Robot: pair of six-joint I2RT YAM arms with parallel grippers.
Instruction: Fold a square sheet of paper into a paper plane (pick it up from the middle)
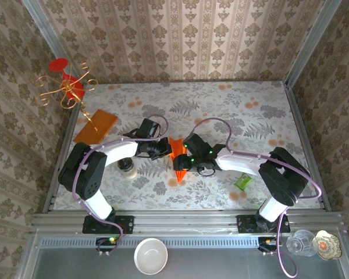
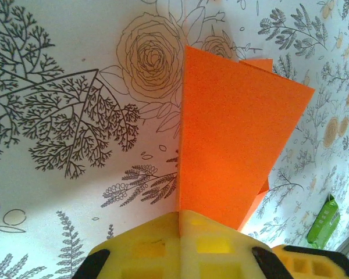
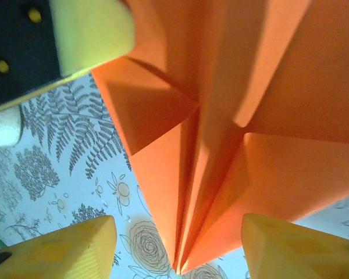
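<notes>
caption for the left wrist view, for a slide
Left jaws shut on the paper plane, floral table behind.

folded red-orange paper plane [image 2: 232,133]: matt, crisp creases | left gripper [image 2: 180,232]: yellow plastic, smooth-ish | floral worktop [image 2: 58,58]: smooth print

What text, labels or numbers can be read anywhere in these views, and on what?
No text is readable.
On the green packet, any print is too small to read.
The paper plane is plain orange with no print.
The table cover has only flowers and ferns, no words.
</notes>
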